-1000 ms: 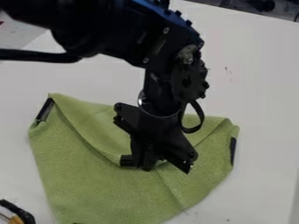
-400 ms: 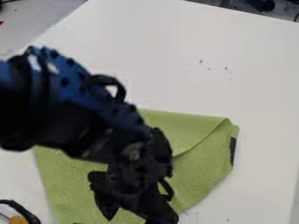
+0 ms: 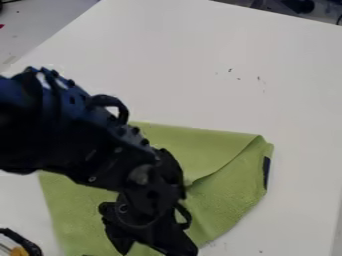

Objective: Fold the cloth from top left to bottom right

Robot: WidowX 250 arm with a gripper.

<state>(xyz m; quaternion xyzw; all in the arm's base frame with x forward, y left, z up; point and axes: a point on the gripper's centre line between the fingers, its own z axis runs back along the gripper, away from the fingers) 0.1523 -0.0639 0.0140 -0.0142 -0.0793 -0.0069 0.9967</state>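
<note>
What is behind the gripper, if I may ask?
Green cloth shows on both sides of the gripper; the patch directly behind it is covered, so folds there cannot be seen.

The cloth (image 3: 230, 207) looks matt and softly textured, while the white tabletop (image 3: 180, 60) looks smooth.
</note>
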